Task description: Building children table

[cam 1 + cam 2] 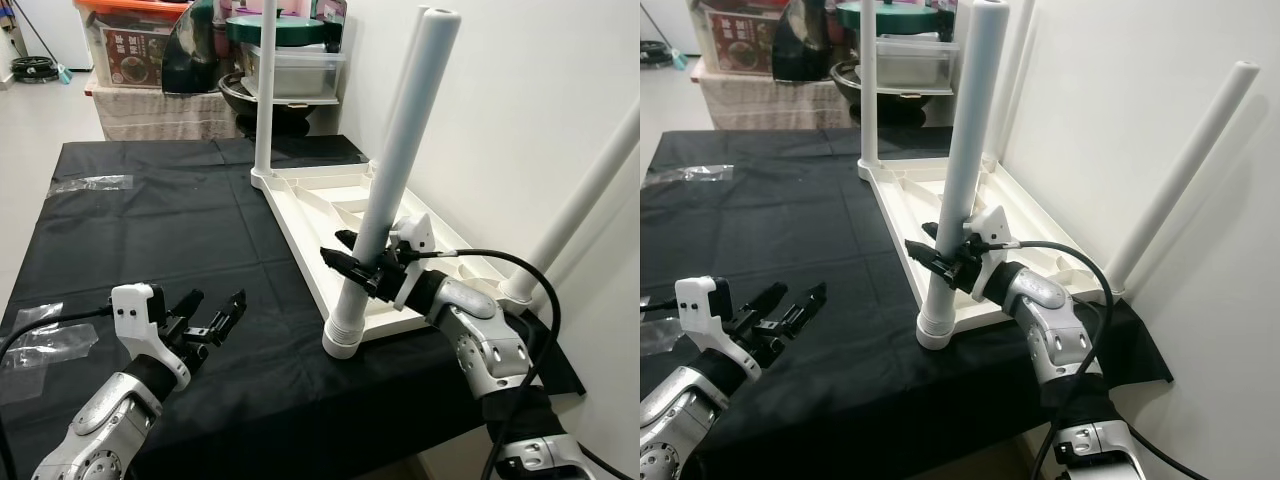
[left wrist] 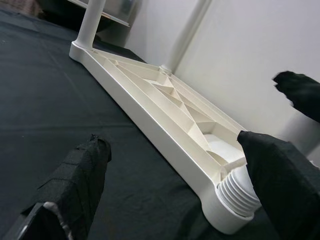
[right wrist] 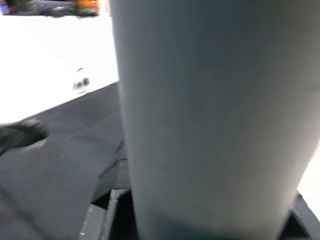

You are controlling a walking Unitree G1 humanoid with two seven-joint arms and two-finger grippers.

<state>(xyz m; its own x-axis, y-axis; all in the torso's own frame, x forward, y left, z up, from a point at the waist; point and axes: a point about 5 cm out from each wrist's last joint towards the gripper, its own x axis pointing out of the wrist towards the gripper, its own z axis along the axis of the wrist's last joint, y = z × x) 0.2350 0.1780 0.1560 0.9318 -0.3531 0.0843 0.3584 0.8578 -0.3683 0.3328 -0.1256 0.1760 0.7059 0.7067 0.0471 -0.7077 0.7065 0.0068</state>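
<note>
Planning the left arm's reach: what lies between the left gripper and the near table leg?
Only bare black tablecloth lies between the left gripper and the near table leg, as the left eye view shows. The right gripper grips that leg.

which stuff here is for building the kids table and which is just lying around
For the job: upturned white tabletop; the near leg held by the right gripper; the other legs.
Lying about: plastic wrap; storage bin; metal bowl.

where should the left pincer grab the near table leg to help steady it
Grip the bare shaft of the near leg above the right pincer, coming in from the robot's left side. The tube is round, smooth and leans slightly, so fingers can straddle it there; the ribbed base sits in the tabletop corner. The left pincer is open.
</note>
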